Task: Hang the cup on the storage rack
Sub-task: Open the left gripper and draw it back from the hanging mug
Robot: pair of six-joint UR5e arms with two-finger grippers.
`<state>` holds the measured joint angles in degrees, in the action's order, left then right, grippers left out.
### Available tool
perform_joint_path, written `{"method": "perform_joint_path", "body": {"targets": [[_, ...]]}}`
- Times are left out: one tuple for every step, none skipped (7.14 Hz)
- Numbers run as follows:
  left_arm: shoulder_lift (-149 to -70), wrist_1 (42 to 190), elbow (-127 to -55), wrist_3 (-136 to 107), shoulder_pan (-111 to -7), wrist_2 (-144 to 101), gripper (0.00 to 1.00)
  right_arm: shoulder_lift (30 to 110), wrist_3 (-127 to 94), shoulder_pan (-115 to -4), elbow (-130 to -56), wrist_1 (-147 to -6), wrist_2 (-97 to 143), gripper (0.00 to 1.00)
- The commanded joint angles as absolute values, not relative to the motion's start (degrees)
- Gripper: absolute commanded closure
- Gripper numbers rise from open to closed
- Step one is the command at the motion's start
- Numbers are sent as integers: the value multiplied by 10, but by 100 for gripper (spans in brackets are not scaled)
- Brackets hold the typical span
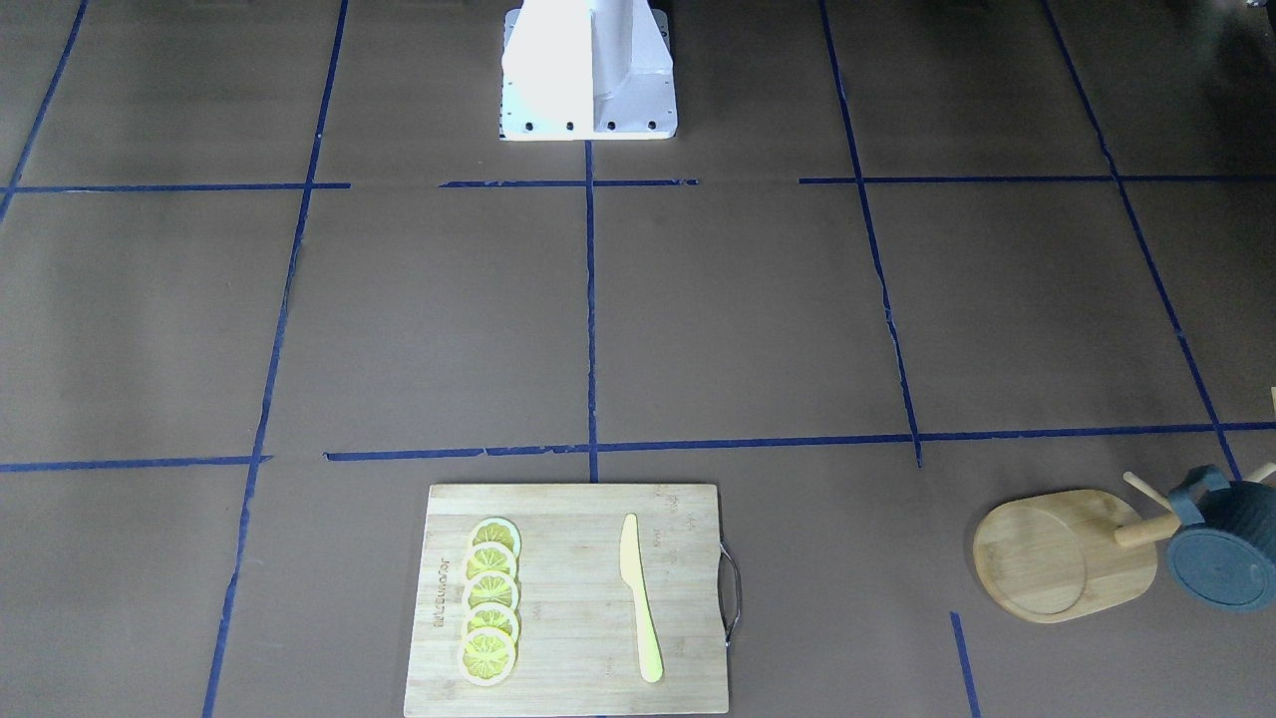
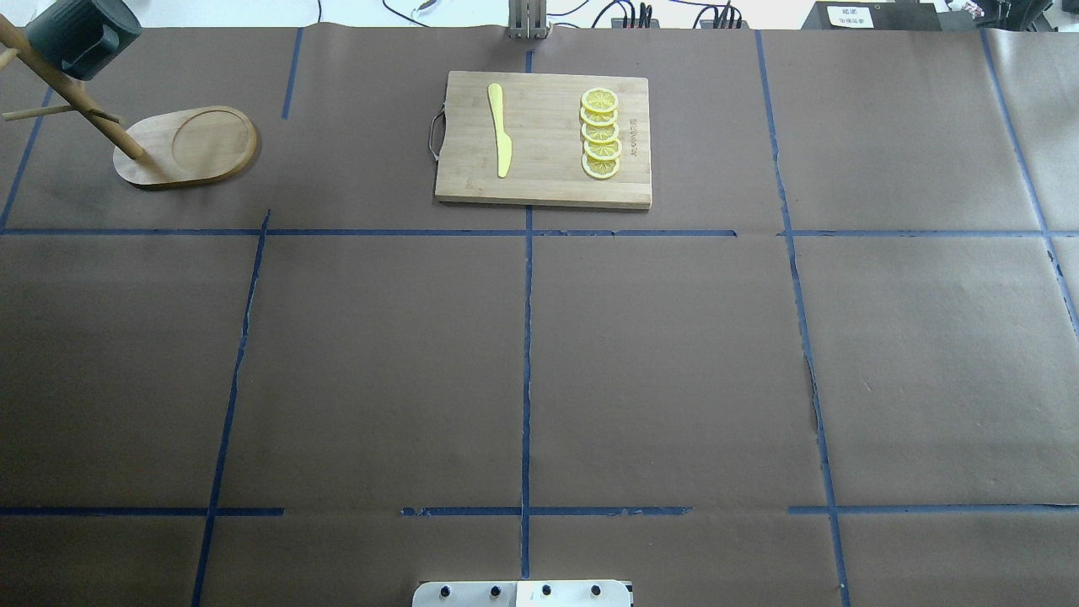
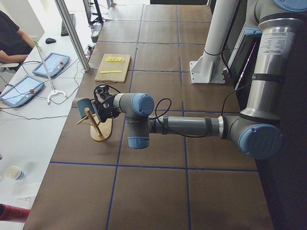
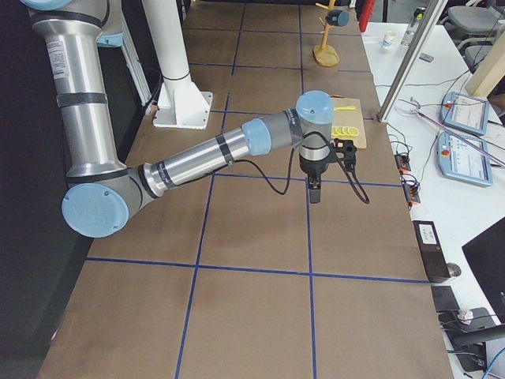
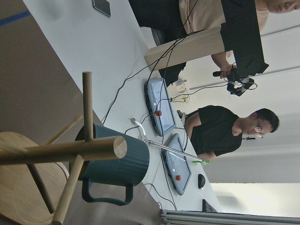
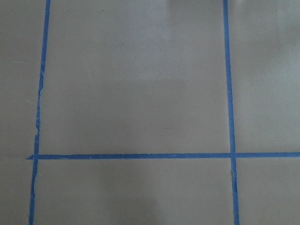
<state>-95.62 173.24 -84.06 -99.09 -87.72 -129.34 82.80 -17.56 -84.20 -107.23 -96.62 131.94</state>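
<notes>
Smooth light wooden mug tree (image 1: pixel 1107 583), ribbed matt dark blue-grey mug (image 1: pixel 1224 573), and matt brown paper table covering (image 2: pixel 674 362).

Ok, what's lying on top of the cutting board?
A row of overlapping lemon slices and a yellow knife lie on the cutting board. The slices partly cover one another.

Soft, even light; the white pedestal (image 1: pixel 588 70) glares, overexposed.

Table top: brown paper (image 2: pixel 674 362), gridded with blue tape (image 2: pixel 527 337). White bench (image 3: pixel 29 134) runs just beside the table's operator side, with two tablet pendants (image 3: pixel 50 64) and loose cables on it. Aluminium post (image 3: pixel 72 33) rises at the bench edge. Light even, diffuse.
</notes>
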Motion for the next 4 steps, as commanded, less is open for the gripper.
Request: {"method": "perform_joint_path", "body": {"targets": [[-941, 1625, -843, -753, -907, -1333, 0, 845, -172, -842, -1074, -964, 1321, 0], [-933, 1570, -843, -664, -909, -1337, 0, 848, -171, -842, -1070, -963, 1321, 0], [-924, 1520, -843, -577, -909, -1335, 0, 852, -171, -842, -1073, -963, 1321, 0], [-925, 1444, -845, -479, -909, -1325, 0, 854, -171, -842, -1072, -962, 1321, 0]]}}
